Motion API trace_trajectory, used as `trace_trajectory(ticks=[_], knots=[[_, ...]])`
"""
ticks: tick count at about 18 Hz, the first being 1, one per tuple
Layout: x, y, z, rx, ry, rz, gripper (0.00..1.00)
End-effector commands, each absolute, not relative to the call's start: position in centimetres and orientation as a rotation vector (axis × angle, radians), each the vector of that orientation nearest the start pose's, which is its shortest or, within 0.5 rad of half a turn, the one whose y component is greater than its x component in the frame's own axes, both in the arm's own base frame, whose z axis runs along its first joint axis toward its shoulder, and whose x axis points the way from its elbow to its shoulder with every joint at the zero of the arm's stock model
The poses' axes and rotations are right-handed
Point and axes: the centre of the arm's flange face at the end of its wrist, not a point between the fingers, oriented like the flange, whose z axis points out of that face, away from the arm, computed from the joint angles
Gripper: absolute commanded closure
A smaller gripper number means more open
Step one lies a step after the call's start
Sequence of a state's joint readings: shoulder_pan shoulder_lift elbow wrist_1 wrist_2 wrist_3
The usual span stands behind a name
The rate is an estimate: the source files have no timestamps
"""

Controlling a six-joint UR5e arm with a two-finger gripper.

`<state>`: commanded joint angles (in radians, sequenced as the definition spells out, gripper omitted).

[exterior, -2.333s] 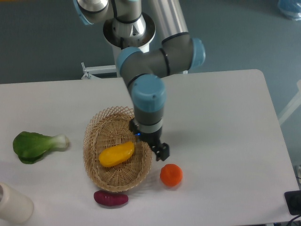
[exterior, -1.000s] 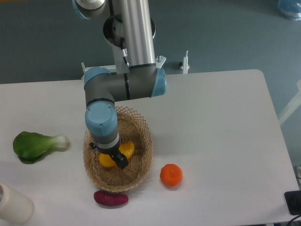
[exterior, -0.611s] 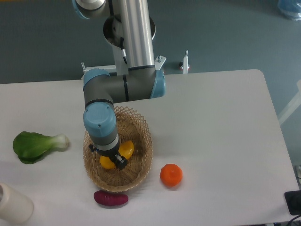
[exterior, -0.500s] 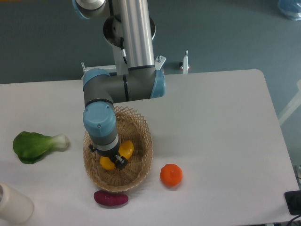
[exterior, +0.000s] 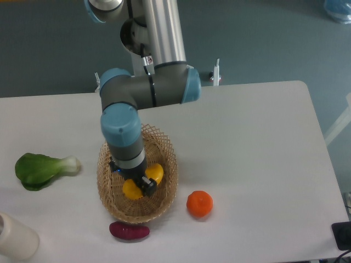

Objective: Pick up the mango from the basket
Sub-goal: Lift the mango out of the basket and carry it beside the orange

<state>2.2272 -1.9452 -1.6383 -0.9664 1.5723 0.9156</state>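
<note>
The basket [exterior: 164, 159] is the landmark. Over its middle the gripper [exterior: 140, 184] has its fingers closed around the mango [exterior: 155, 174], which is already lifted off the basket's bottom. I judge the grasp step done; now comes a straight lift, clear of the rim. The mango is smooth, yellow-orange and partly hidden.

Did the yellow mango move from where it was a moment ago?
Yes. The mango, gripped by the end effector, now sits a little further right and nearer the camera in the picture, closer to the orange, which stayed put.
</note>
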Motion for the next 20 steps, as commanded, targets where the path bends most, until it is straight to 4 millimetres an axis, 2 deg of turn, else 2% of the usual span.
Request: trace_trajectory(ticks=[3,7,10,14,20], knots=[[-30.0,55.5,32.7,-3.001,0.400,0.190,0.61],[-32.3,54.3,33.1,-3.021,0.368,0.210,0.60],[-34.7,53.2,33.9,-3.028,0.469,0.258,0.59],[-38.7,50.9,34.0,-3.041,0.433,0.268,0.59],[-41.9,49.6,33.6,-3.054,0.455,0.281,0.60]])
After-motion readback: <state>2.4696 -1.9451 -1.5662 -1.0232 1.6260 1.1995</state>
